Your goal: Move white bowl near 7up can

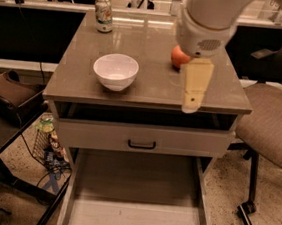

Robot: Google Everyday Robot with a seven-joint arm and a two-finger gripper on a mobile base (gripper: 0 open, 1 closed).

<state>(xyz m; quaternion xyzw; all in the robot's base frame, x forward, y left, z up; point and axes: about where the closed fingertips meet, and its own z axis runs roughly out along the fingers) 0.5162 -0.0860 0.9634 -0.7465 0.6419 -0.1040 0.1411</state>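
— Though well apart from 7up can (104,14) at back-left corner, white bowl (115,71) upright near table (148,92) front edge; bare top between.
— And rightward?
— Apple (177,58) partly hidden behind arm; hand (190,107) hanging over front edge, right of centre; open or closed impossible to tell.

I've got an apple (176,57) half hidden behind the gripper (190,105) over the table (153,88), bottom drawer (132,219) open, chair (273,126) right.

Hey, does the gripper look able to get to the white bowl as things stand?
Probably yes. The gripper hangs over the table, front right, and the white bowl sits in the open to its left, bare tabletop between them. The apple lies behind the gripper, off that path.
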